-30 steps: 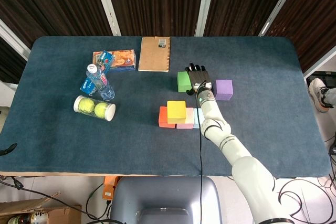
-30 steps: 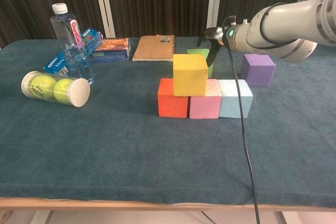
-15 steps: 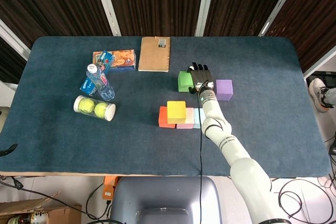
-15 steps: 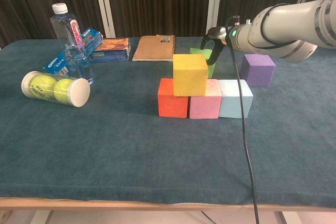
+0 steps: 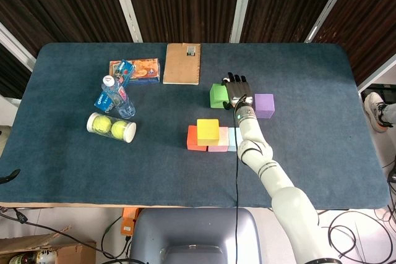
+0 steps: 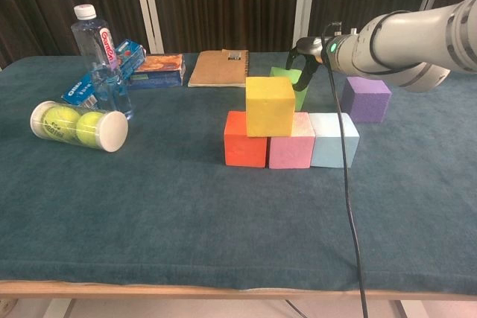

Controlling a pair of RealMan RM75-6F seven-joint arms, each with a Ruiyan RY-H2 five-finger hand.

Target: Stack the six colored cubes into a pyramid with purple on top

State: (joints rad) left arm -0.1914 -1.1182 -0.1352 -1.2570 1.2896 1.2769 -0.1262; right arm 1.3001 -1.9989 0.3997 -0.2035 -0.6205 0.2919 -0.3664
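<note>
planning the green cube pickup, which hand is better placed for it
Right. The right hand is already at the green cube, fingers draped over its right side. The left hand shows only at the left edge of the head view.

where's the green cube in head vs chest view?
Head view: green cube sits right of centre, behind the block row, right hand against its right side.
Chest view: green cube peeks out behind the yellow cube.
Shared landmark: purple cube, to its right.
</note>
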